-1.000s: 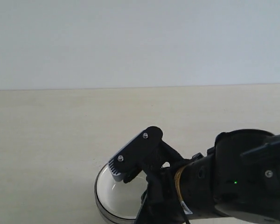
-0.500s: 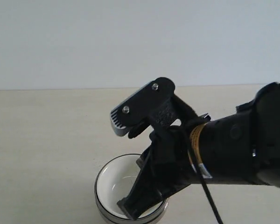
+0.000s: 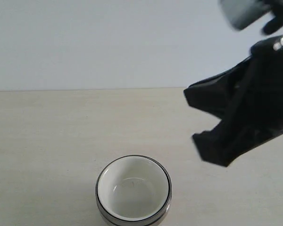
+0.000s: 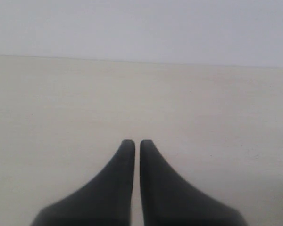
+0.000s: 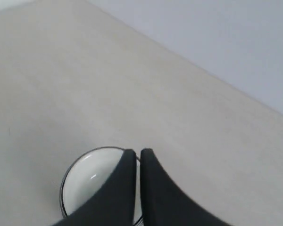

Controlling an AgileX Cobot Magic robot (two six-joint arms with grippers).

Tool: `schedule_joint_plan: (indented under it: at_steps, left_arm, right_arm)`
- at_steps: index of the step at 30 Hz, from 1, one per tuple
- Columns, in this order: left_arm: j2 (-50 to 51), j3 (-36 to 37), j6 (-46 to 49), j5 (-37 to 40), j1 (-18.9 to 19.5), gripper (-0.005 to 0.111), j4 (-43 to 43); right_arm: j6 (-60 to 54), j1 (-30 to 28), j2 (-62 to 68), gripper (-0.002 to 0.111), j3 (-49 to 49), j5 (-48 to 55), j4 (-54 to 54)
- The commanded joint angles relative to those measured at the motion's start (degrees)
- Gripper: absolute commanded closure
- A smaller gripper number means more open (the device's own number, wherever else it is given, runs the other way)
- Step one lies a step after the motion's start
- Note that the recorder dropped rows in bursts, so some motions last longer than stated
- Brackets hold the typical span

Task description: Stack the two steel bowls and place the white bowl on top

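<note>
The white bowl [image 3: 132, 188] sits nested inside a shiny steel bowl [image 3: 167, 203] near the table's front edge. Only a thin dark metal rim shows around it, so I cannot tell two steel bowls apart. My right gripper [image 3: 198, 141] hangs blurred high at the right, well clear of the stack. In the right wrist view it [image 5: 138, 151] is shut and empty, with the white bowl [image 5: 85, 181] and steel rim [image 5: 62, 193] far below it. My left gripper [image 4: 133, 141] is shut on nothing over bare table, and it does not show in the exterior view.
The pale wooden table [image 3: 47, 132] runs back to a plain light wall [image 3: 108, 42]. No other objects show on it.
My right gripper has lifted off the white bowl and swung up and to the right, leaving the bowl resting in the steel one.
</note>
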Motion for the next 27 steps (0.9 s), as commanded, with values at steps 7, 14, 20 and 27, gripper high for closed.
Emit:
schedule_joint_plan:
  at_steps: [7,14,20,27]
  left_arm:
    - [-0.18,0.17,-0.27,-0.4,-0.29,0.103,0.0]
    - [-0.18,0.17,-0.27,-0.4,-0.29,0.103,0.0]
    - [-0.18,0.17,-0.27,-0.4,-0.29,0.103,0.0]
    - [-0.18,0.17,-0.27,-0.4,-0.29,0.103,0.0]
  right_arm:
    - [-0.68,-0.4,-17.0,0.108,-0.27,4.68,-0.62]
    - [-0.58,-0.4,-25.34,0.108,-0.27,8.27,-0.62]
    - [-0.58,-0.4,-30.45,0.108,-0.27,11.65,-0.33]
    - [-0.14,-0.4,-36.24,0.108,-0.27,12.08,-0.08]
